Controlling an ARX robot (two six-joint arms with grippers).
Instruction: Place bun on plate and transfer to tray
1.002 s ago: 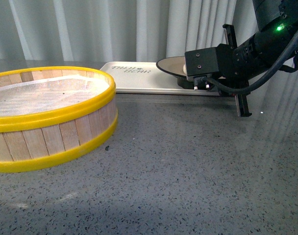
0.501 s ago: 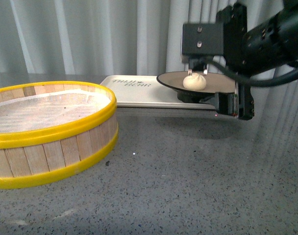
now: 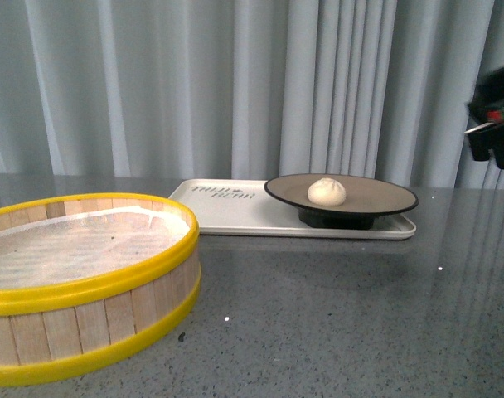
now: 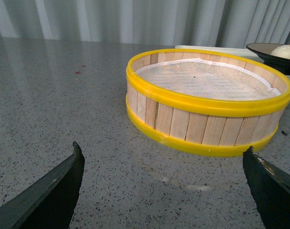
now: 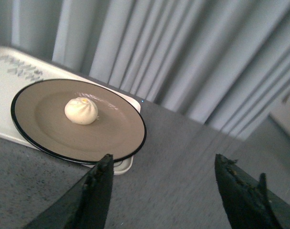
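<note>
The cream-white bun [image 3: 327,191] sits on the tan-brown, black-rimmed plate [image 3: 376,196]. The plate stands on the right end of the cream-white tray [image 3: 227,211] at the back of the table. The right wrist view shows the same: the bun [image 5: 81,110], the plate [image 5: 49,129] and the tray [image 5: 11,71]. My right gripper [image 5: 161,167] is open and empty, raised off to the right of the plate; only part of it shows at the right edge of the front view [image 3: 496,124]. My left gripper [image 4: 161,157] is open and empty, low over the table.
A wooden steamer basket [image 3: 78,282] with yellow rims and a white mesh liner stands at the front left; it also shows in the left wrist view [image 4: 207,100], just ahead of the left gripper. Grey curtains hang behind the speckled grey table.
My right gripper has let go of the plate, risen and pulled away to the right, almost out of the front view. The plate with the bun stays on the tray.
</note>
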